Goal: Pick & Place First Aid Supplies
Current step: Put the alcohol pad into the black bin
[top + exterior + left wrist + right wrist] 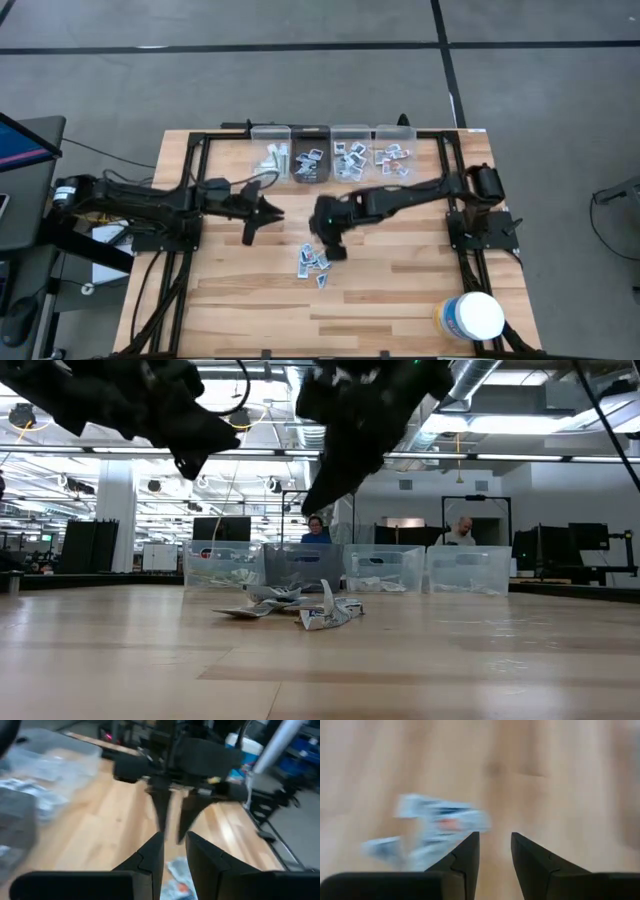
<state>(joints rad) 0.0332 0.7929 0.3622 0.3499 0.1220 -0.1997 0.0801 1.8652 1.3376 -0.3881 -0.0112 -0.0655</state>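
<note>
White packets lie heaped mid-counter, pointing every way. The right gripper hangs above them, spread and empty. Only the low view shows one packet standing on edge; the left gripper, spread, waits nearby.

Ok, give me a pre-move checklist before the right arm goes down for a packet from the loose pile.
1. Right gripper above the pile of packets, beside its upper edge: ok.
2. Right gripper empty, gap between its fingers: ok.
3. Right gripper centred over one packet: not ok; in its wrist view the pile sits off to one side.
4. Left gripper clear of the pile, raised: ok.
5. Four bins at the table's far edge unobstructed: ok.
6. Single packet separable: cannot tell; they overlap.
</note>
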